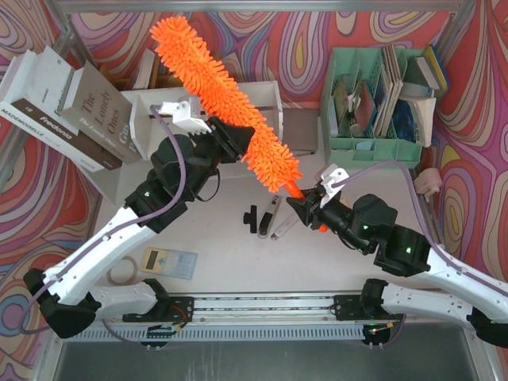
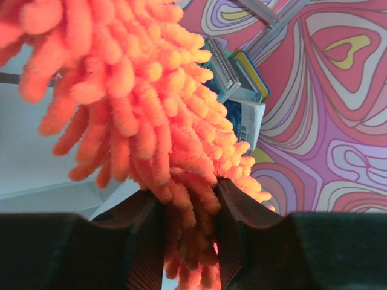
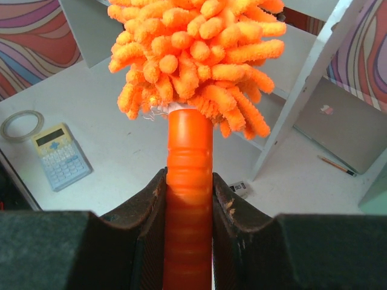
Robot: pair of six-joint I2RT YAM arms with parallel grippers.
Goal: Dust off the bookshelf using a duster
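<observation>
**Two grippers, one duster — both clamped on**

Several books (image 1: pixel 59 111) lie tilted to the left of the bookshelf (image 1: pixel 268 99). In front of the bookshelf and to its left, a tape roll (image 1: pixel 123 272) and a calculator (image 1: pixel 168 262) sit side by side on the table.

The duster (image 1: pixel 210 83) slants across the bookshelf. Its fluffy tip reaches past the back-left part, and its handle (image 1: pixel 295 190) sticks out in front of the right end. Whether the fluff touches the boards cannot be told.

The left gripper (image 1: pixel 230 139) is at the front of the bookshelf, on the lower half of the fluffy head. In the left wrist view the left gripper (image 2: pixel 187 196) has its fingers (image 2: pixel 145 241) drawn in close, with orange fluff squeezed between them — a hold on the soft part, not the handle.

The right gripper (image 1: pixel 305 205) is in front of the bookshelf's right end. Seen from its own wrist, the right gripper (image 3: pixel 188 178) is closed narrowly on the handle just below the fluff, and the handle fills the gap between the fingers.

A grey laptop (image 1: pixel 302 131) lies just to the right of the bookshelf. The green organiser (image 1: pixel 373 107) stands farther right again.
</observation>
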